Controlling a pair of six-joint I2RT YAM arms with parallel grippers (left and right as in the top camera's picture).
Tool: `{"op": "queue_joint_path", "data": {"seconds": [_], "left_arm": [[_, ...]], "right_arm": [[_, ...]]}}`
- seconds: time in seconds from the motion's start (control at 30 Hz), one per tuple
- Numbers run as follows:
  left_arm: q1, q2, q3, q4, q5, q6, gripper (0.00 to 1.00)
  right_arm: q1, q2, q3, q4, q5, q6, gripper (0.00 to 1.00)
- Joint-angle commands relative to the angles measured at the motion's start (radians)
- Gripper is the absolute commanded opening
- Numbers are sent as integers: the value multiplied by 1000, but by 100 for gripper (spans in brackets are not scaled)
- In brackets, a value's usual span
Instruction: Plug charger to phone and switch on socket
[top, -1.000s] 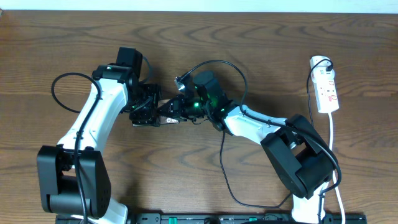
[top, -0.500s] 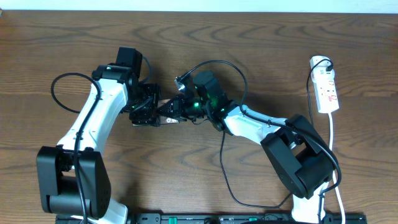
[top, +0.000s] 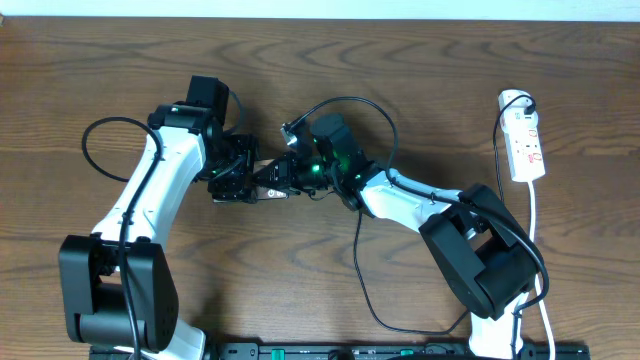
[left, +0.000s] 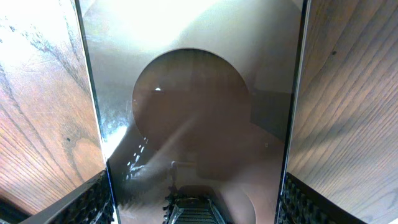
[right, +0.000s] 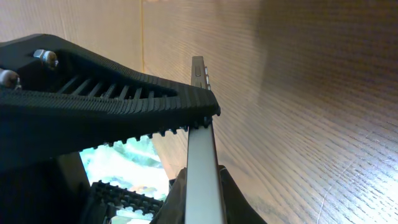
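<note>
Left gripper (top: 236, 178) clamps the phone (left: 193, 112) across its width, a pad against each long edge. Right gripper (top: 286, 172), nearly closed, has a ribbed fingertip (right: 199, 102) touching the phone's thin edge; it pinches that edge. Both meet mid-way across the wooden table (top: 100, 60); the white socket (top: 526, 146) lies well apart at the right

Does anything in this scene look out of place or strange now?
Yes. The phone is not lying flat on the table: both tools grip it, the left tool across its width, the right tool pinching its thin edge. The socket sits far off, at the right side.
</note>
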Motion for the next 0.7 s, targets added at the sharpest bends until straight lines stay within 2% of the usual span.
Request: {"op": "queue_joint_path", "data": {"seconds": [0.0,0.13,0.67], "left_arm": [[-4,-31,35,-4,17,-4,78],[-4,-31,35,-4,17,-4,84],[-4,-31,35,-5,17,11,90]], "right_arm": [[15,-2,4,5,-15,-27,1],[15,-2,4,5,-15,-27,1],[15,-2,4,5,-16,-32,1]]}}
